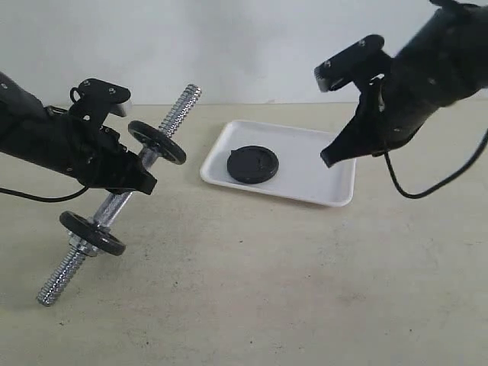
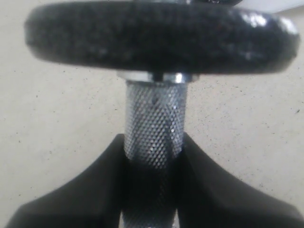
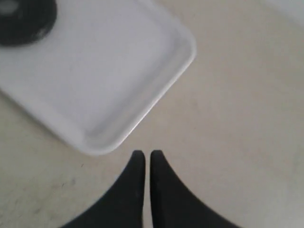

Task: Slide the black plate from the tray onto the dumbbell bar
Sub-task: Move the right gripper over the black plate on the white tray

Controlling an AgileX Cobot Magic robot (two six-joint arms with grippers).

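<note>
Status: our left gripper [image 1: 142, 180] is clamped on the knurled middle of the dumbbell bar [image 1: 114, 204]. Its fingers [image 2: 107, 185] press on both sides, only narrowly apart. The bar runs diagonally, one threaded end near us and the other pointing toward the back wall. We see two black discs on the bar, one disc [image 1: 156, 142] just past the grip and the other [image 1: 92, 232] on the near side of it. The black plate [image 1: 252, 165] lies flat in the left part of the tray [image 1: 320, 164], untouched. The right gripper [image 1: 329, 158] hangs in the air by the tray's right end, tips closed together, holding nothing.
</note>
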